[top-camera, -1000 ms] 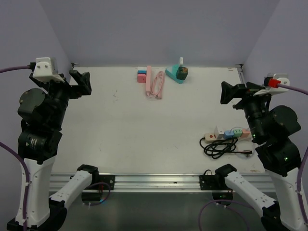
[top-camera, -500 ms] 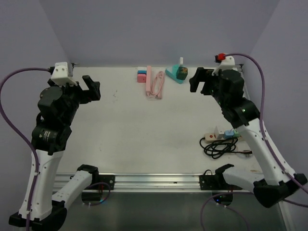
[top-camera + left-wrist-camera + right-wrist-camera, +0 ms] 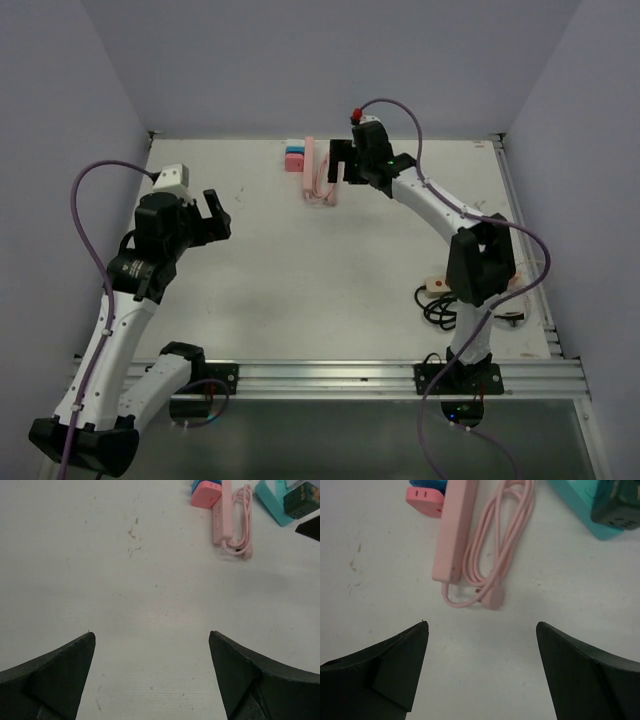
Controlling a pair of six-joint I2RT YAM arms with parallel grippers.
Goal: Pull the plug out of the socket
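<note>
The left gripper (image 3: 151, 635) and right gripper (image 3: 481, 627) are held wide, empty, above open worktop (image 3: 300, 270); a pink power strip (image 3: 455, 530) is seen by the far edge.

Right gripper (image 3: 480, 672) spread wide, nothing between the jaws, over white table (image 3: 560, 595). Ahead: pink power strip (image 3: 454, 535), coiled pink cable (image 3: 502, 535) beside it, pink adapter (image 3: 424, 500) top left, dark green plug (image 3: 616, 502) on teal socket (image 3: 572, 500) top right.

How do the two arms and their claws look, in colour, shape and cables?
The left arm and right arm have white shells and black joints; each carries a purple cable looping to the wrist. The left claw and right claw have two black, wedge-shaped fingers. A red connector sits on the right wrist.
</note>
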